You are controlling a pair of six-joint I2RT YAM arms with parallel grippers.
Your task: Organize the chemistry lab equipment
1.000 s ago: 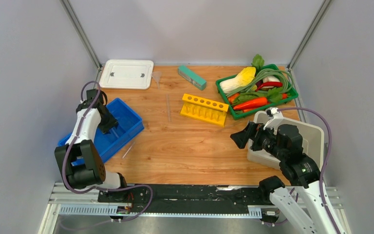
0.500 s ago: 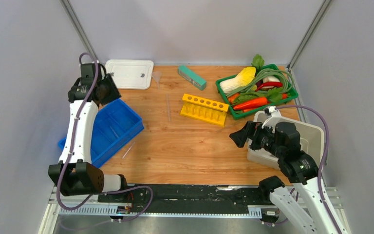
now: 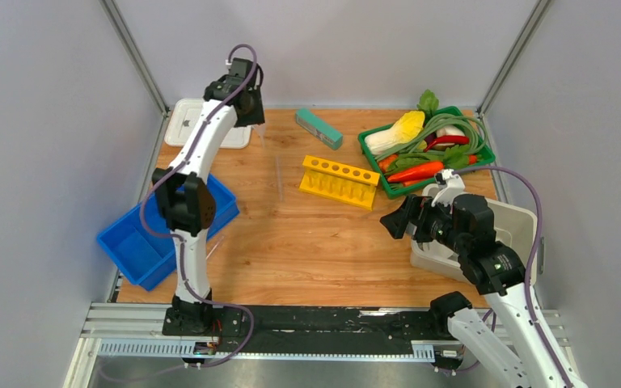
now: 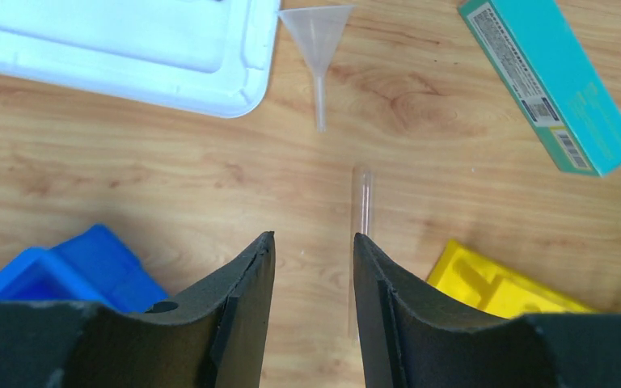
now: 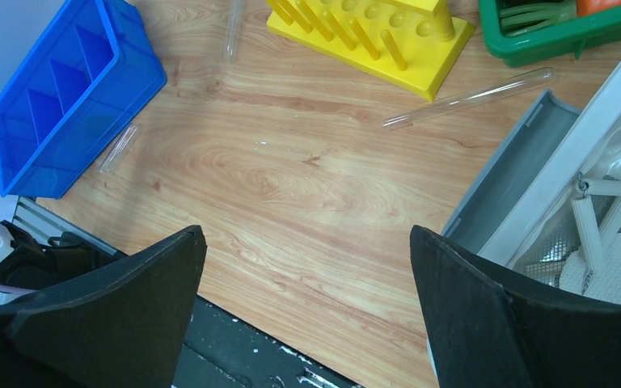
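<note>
Glass tubes lie loose on the wooden bench (image 3: 307, 250). From the top view, a long tube (image 3: 279, 178) lies between the blue bin (image 3: 141, 242) and the yellow rack (image 3: 340, 181). It is thin and hard to see. A short tube (image 3: 213, 248) lies just beside the blue bin. The left arm (image 3: 210, 133) is stretched to the back and covers part of the white lid (image 3: 179, 121). The right pincer (image 3: 396, 220) hangs beside the white bin (image 3: 525, 218).

In the left wrist view, the left pincer (image 4: 314, 263) is spread a little, above bare wood. The funnel (image 4: 317, 32) lies on its side near the lid. The long tube's near end slips behind one finger (image 4: 388, 323). Only a corner of the rack shows, and the teal block (image 4: 546, 81) is cut off.

In the right wrist view, the right pincer is spread wide over the wood. A third tube (image 5: 469, 99) lies between the rack and the white bin. Inside that bin, a pipe-clay triangle (image 5: 598, 218) rests on grey mesh (image 5: 550, 252), the mesh partly out of view.
</note>
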